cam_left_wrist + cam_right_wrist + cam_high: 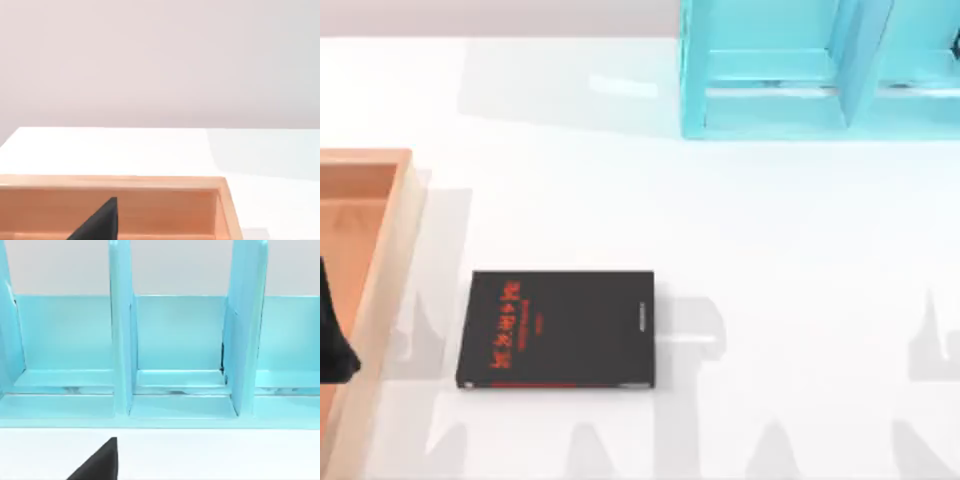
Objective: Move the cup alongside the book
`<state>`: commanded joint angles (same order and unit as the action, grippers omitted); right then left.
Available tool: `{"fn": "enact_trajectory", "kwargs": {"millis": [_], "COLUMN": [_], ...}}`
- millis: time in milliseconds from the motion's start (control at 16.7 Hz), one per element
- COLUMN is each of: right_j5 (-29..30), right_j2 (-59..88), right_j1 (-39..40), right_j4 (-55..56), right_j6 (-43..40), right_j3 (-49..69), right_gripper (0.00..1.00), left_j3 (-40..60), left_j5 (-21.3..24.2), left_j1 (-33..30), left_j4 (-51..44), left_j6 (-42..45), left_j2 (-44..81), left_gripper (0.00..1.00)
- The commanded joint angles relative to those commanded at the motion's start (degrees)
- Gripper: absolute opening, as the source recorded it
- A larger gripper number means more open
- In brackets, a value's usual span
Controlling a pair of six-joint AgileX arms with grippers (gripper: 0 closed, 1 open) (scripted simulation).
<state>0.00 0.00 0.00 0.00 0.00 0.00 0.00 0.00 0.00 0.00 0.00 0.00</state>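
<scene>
— So, which jaws are working right now?

— Neither, as far as I'm seeing. The left gripper (335, 340) is hanging over the wooden tray (408, 215) at the desk's left edge, and I cannot tell whether its jaws are spread or pressed together. A dark fingertip (100, 462) is poking into the right wrist view, facing the blue rack (120, 340); same doubt there.

— And the task's things?

— The book (558, 328) is lying flat on the desk (770, 250), left of centre, just beside the tray. I'm not finding the cup anywhere.

— What's worrying you, then?

— Searching blind. If the cup is sitting in the tray under the left arm, a descent could be knocking it over or clipping the tray wall. Afterwards, setting it down too close might be nudging the book; too far, and it isn't alongside.
</scene>
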Motion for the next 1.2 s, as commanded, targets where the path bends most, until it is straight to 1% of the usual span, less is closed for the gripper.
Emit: {"fn": "enact_trajectory", "kwargs": {"millis": [120, 240, 360, 480, 660, 1020, 1200], "right_j5": [0.0, -0.1, -0.1, 0.0, 0.1, 0.2, 0.2], "right_j2": [0.0, 1.7, 5.5, 11.0, 21.8, 47.0, 57.9], "right_j1": [0.0, -0.2, -0.7, -1.5, -3.0, -5.7, -6.9], "right_j4": [0.0, -1.7, -5.5, -11.1, -22.1, -47.5, -58.5], "right_j6": [0.0, -1.8, -6.0, -12.6, -26.8, -63.7, -78.3], "right_j3": [0.0, 1.6, 4.9, 9.5, 17.8, 35.3, 43.2], "right_gripper": [1.0, 1.0, 1.0, 1.0, 1.0, 1.0, 1.0], "left_j3": [0.0, 0.0, 0.0, 0.0, 0.0, 0.0, 0.0], "left_j5": [0.0, 0.0, 0.0, 0.0, 0.0, 0.0, 0.0], "left_j1": [0.0, 0.0, 0.0, 0.0, 0.0, 0.0, 0.0], "left_j4": [0.0, 0.0, 0.0, 0.0, 0.0, 0.0, 0.0], "left_j6": [0.0, 0.0, 0.0, 0.0, 0.0, 0.0, 0.0], "left_j2": [0.0, 0.0, 0.0, 0.0, 0.0, 0.0, 0.0], "left_gripper": [1.0, 1.0, 1.0, 1.0, 1.0, 1.0, 1.0]}}
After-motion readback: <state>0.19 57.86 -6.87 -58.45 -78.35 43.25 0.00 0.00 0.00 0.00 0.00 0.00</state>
